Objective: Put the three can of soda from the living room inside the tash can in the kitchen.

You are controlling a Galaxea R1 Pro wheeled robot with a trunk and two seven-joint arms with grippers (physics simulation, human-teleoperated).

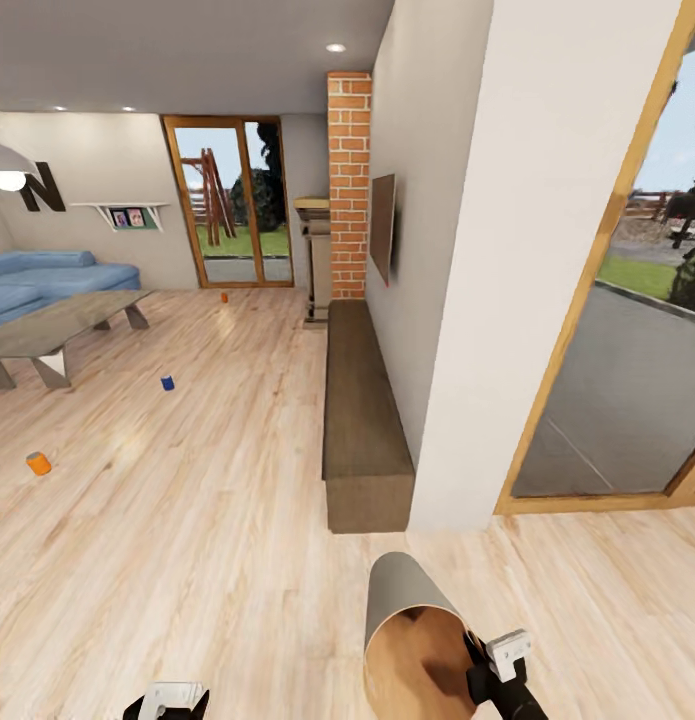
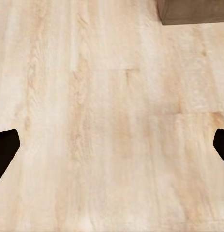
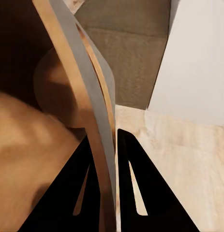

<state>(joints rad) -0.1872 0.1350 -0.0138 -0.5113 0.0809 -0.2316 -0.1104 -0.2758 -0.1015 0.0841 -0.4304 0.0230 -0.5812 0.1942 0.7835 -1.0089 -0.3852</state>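
Left gripper was cut off at the bottom edge of the head view; the far orange can was too small to make out any detail. Trash can was cropped at the bottom edge too, tipped with its tan inside facing the camera.

Right gripper sat at 3 o'clock of the bucket rim. Right wrist view: two black fingers closed either side of the thin bucket wall, pinching it.

Left wrist view: fingertips far apart at the frame edges, nothing between them, just plank floor.

From the bucket, all three cans stood on the floor well apart: near orange can at 10 o'clock, blue can at 11, far orange beyond it near the glass doors. Low table and blue sofa sat at far left.
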